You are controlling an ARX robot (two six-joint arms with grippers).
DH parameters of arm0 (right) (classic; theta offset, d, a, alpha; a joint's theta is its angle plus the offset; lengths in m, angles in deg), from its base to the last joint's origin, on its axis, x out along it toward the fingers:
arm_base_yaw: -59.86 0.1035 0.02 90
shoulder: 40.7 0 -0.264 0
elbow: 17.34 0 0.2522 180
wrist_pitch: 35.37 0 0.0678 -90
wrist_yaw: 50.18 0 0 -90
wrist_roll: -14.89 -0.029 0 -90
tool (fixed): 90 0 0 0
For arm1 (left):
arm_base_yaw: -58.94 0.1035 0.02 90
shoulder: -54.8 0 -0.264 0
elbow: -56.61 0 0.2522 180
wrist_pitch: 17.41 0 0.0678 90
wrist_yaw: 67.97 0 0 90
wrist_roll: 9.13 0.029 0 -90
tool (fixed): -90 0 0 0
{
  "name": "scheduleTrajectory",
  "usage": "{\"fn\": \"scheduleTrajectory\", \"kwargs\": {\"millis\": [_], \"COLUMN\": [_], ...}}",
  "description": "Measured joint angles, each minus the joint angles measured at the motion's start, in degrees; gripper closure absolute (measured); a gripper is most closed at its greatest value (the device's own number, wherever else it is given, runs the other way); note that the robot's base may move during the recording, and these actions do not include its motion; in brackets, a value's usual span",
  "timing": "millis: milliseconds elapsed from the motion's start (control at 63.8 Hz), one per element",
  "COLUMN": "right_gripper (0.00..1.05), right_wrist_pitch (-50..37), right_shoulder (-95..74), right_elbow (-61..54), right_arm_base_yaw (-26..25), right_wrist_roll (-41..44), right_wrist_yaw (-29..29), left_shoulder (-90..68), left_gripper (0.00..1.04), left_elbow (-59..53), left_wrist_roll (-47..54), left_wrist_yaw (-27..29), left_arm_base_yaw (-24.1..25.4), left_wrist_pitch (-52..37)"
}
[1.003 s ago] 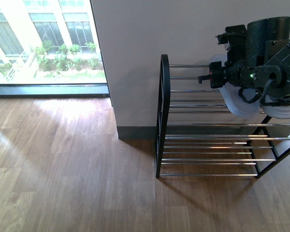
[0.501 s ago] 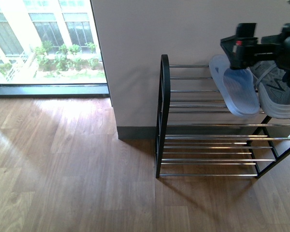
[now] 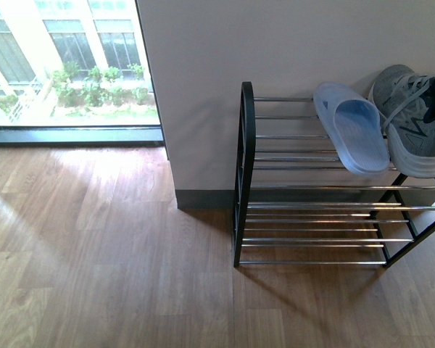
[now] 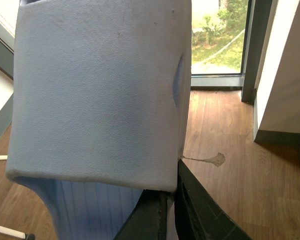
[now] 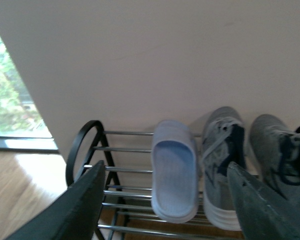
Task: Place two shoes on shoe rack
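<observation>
On my feed one pale blue slide (image 3: 351, 134) sits on the shoe rack (image 3: 245, 174) top shelf, grey sneaker (image 3: 413, 119) touching at its 3 o'clock. Left gripper (image 4: 167, 210) is clamping the other slide (image 4: 97, 90); right gripper (image 5: 165, 200) hangs spread wide.

Probably home entryway, shoe rack (image 3: 246, 174), wood floor (image 3: 94, 254)

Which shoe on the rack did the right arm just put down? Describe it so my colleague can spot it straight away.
Find the black shoe rack against the white wall. On its top shelf, left of the grey sneakers, lies one pale blue slide. It is the only open, laceless shoe there.
</observation>
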Motion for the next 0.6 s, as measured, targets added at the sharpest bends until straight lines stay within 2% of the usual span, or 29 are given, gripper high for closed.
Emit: {"fn": "scheduleTrajectory", "kwargs": {"millis": [78, 298, 360, 595], "right_gripper": [0.53, 0.87, 1.02, 1.03], "right_wrist_pitch": [1.4, 9.0, 13.1, 26.8], "right_shoulder": [4.4, 17.6, 22.9, 37.9], "right_elbow": [-2.9, -7.5, -8.8, -10.0], "right_arm_base_yaw": [-0.1, -0.3, -0.3, -0.3], "right_wrist_roll": [1.1, 2.1, 2.3, 2.5], "right_wrist_yaw": [5.0, 5.9, 5.9, 5.9], "left_shoulder": [0.0, 0.0, 0.0, 0.0], "left_gripper": [1.03, 1.03, 1.03, 1.03], "left_elbow": [0.0, 0.0, 0.0, 0.0], "left_wrist_roll": [0.0, 0.0, 0.0, 0.0], "left_wrist_yaw": [0.0, 0.0, 0.0, 0.0], "left_arm_base_yaw": [0.0, 0.0, 0.0, 0.0], "left_wrist_pitch": [0.0, 0.0, 0.0, 0.0]}}
